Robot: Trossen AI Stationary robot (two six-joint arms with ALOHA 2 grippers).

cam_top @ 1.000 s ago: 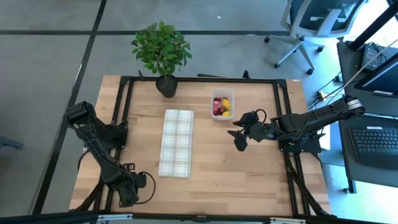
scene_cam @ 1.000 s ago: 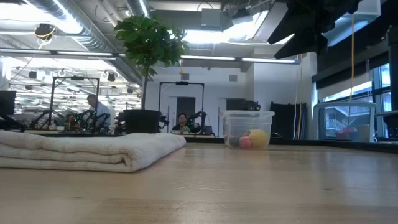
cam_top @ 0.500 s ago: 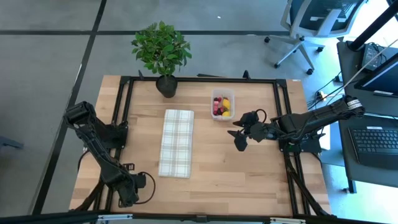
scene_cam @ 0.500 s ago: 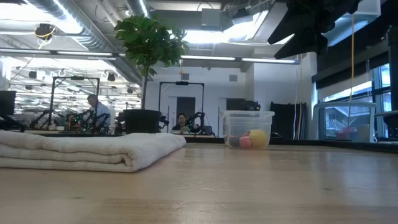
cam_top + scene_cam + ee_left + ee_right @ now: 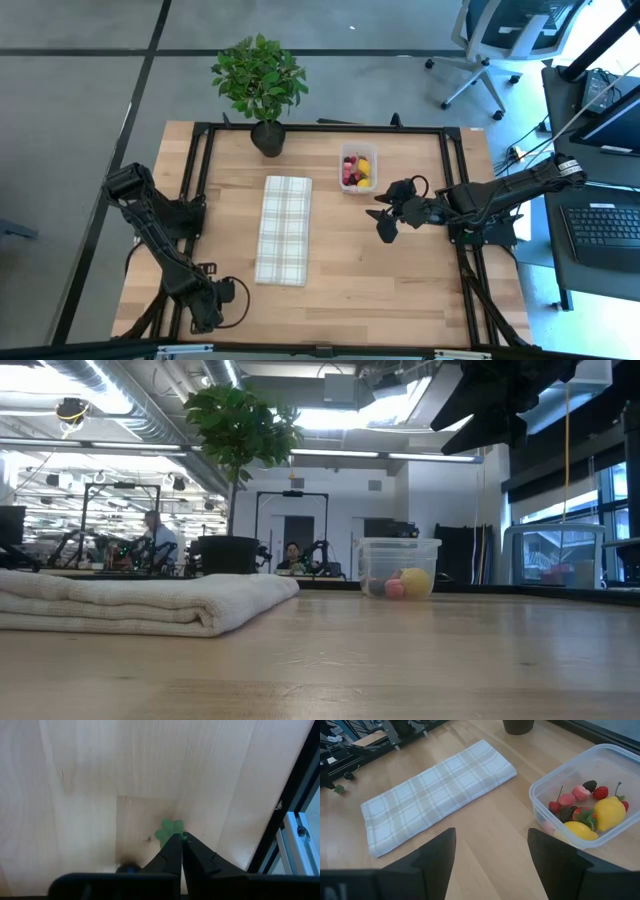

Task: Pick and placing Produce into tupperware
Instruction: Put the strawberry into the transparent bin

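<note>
Wooden table [image 5: 400,270], produce already in tupperware, both arms off it.
Tupperware [image 5: 357,168] sits at the far side of the table, right of the checked cloth [image 5: 284,229] and potted plant [image 5: 260,80]; produce [image 5: 587,812] inside: red, pink, dark pieces and two yellow. Right gripper [image 5: 384,224] hovers near the tupperware on its near side, fingers [image 5: 435,860] spread apart, holding nothing. Left gripper [image 5: 179,842] is at the near left corner, fingers clenched together over a small green leaf-shaped bit [image 5: 169,829] on the wood.
</note>
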